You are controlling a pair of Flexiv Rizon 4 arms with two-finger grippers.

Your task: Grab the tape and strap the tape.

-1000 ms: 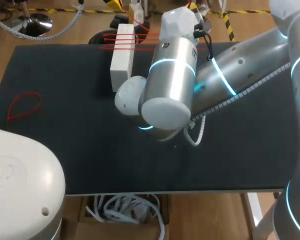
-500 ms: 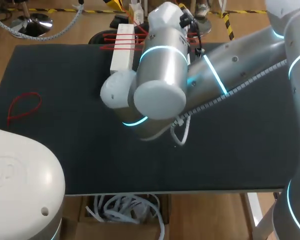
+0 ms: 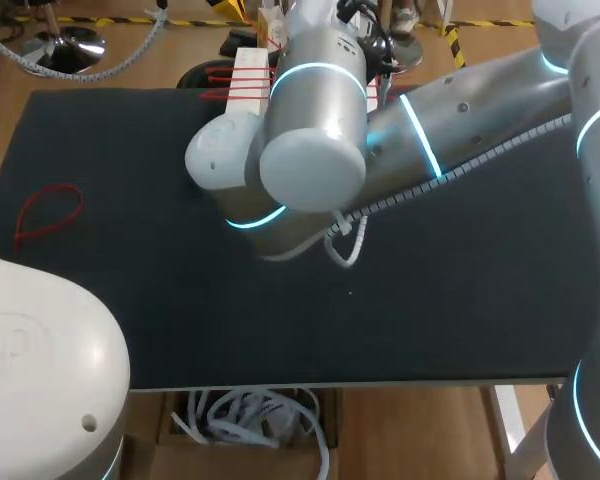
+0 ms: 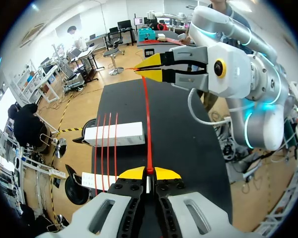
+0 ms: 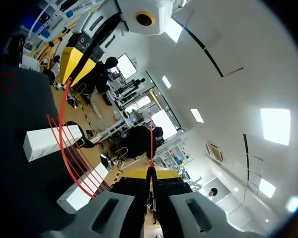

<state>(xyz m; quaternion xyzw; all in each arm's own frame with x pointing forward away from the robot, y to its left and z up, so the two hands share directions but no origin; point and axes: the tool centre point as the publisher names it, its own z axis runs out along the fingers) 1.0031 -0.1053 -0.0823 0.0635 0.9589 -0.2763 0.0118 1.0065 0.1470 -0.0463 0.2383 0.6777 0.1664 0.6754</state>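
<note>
In the left wrist view my left gripper (image 4: pixel 149 173) is shut on one end of a thin red tape (image 4: pixel 147 124). The tape runs straight ahead above the black table to my right gripper (image 4: pixel 158 69), whose yellow tips pinch its other end. Two white boxes (image 4: pixel 114 134) lie side by side beside the tape, with several red strands (image 4: pixel 105 148) stretched across both. The right wrist view has my right gripper (image 5: pixel 150 171) shut on the tape (image 5: pixel 151 141), which curves back past the boxes (image 5: pixel 52 141) to my left gripper (image 5: pixel 75 64). In the head view my right arm (image 3: pixel 310 130) hides my right gripper.
A loose red tape loop (image 3: pixel 48 212) lies on the black table (image 3: pixel 130 300) at the left. One strapped white box (image 3: pixel 248 68) shows at the far edge behind my right arm. My left arm's white base (image 3: pixel 40 380) fills the near left corner.
My right arm has swung left and toward the far edge, covering most of the white box. Both grippers stay shut.
</note>
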